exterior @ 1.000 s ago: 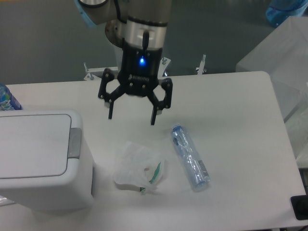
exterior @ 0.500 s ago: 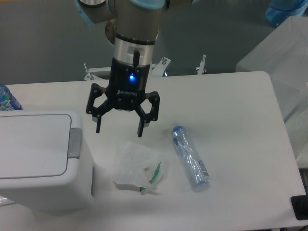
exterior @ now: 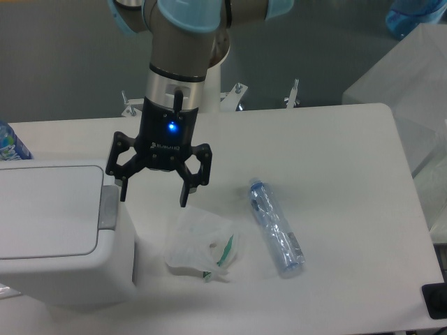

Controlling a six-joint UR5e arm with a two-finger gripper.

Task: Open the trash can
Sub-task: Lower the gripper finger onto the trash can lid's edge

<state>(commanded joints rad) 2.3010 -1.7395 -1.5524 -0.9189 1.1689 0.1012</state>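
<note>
Trash can [exterior: 56,230], lower left of frame, was judged rigid, smooth plastic; its lid was shut. Grey push tab [exterior: 108,207] was judged the contact point; gripper [exterior: 154,197] jaws were spread wide, empty.

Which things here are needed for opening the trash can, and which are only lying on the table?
Needed for the job:
- trash can, lid shut
- its grey push tab
- claw, open, hanging beside the tab

Only lying about:
- plastic bag
- clear bottle, on its side
- blue-labelled bottle, at the left edge

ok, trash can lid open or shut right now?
Shut. The trash can has its flat lid lying flush on top, no gap visible. The open claw hovers beside the grey push tab.
</note>
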